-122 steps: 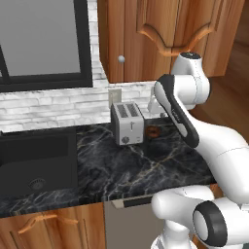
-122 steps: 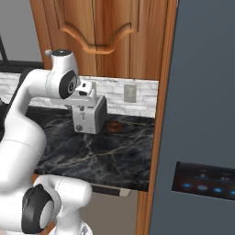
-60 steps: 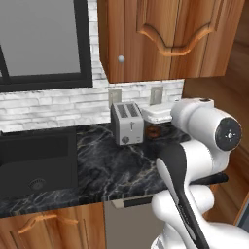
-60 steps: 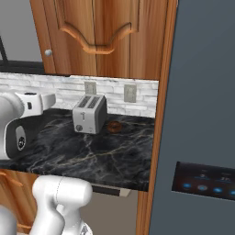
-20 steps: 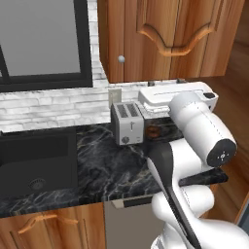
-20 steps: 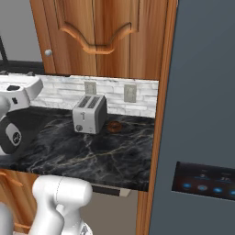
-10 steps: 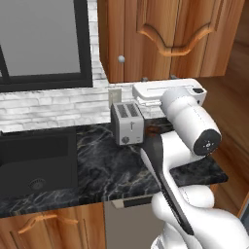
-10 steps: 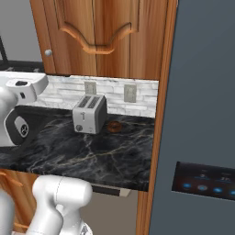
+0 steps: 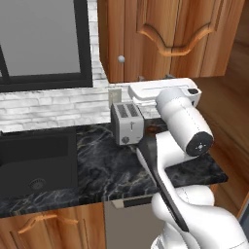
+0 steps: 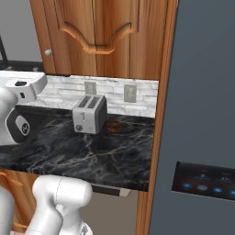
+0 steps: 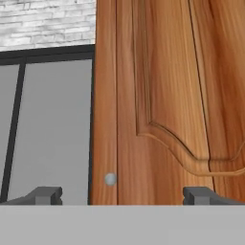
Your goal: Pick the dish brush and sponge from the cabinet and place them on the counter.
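The cabinet [image 9: 160, 39] is a reddish-brown wall cabinet, and its arched door is closed, with a round grey knob [image 9: 121, 59]. In the hand view the door [image 11: 158, 105] stands straight ahead, with the knob [image 11: 110, 179] low between my fingertips [image 11: 45, 195]. My gripper [image 11: 122, 197] is open with nothing in it, held in front of the door below the knob's height. The dish brush and the sponge are hidden behind the closed door. The counter [image 9: 97, 165] of black marble lies below.
A silver toaster [image 9: 127, 123] stands on the counter against the brick wall, with a small orange-brown ring [image 10: 114, 126] to its right. A black sink [image 9: 34, 165] lies left, under a window [image 9: 41, 39]. A tall grey fridge [image 10: 202, 114] closes off the right.
My hand has moved a little up and to the left in front of the cabinet door. The gripper stays open and the door stays closed.
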Available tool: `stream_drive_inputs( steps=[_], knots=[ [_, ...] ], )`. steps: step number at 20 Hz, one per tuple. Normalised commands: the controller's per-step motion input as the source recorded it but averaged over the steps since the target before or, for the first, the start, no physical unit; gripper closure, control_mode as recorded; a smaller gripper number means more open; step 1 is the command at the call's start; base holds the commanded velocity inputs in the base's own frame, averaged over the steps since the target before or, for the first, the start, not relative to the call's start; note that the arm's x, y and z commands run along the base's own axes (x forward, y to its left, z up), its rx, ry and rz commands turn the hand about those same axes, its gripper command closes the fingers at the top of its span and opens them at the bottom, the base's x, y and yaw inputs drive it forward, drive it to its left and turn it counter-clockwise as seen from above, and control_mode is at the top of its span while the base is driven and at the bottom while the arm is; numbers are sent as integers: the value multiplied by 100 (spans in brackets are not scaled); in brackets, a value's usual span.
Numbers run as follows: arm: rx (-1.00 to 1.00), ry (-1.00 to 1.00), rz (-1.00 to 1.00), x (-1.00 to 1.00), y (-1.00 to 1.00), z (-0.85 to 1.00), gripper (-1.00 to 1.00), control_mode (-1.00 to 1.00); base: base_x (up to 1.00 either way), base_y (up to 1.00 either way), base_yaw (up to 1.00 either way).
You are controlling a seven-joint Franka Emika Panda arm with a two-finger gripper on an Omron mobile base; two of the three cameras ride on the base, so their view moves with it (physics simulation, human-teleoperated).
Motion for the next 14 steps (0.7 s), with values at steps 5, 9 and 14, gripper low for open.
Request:
stream_drive_inputs(
  steps=[5, 9, 14],
  knots=[
    [0, -3, 0, 23, 13, 0, -100, -100, 0, 0, 0],
    [0, -2, 0, 27, 11, 0, -100, -100, 0, 0, 0],
    [0, -2, 0, 27, 6, 0, -100, -100, 0, 0, 0]
  ],
)
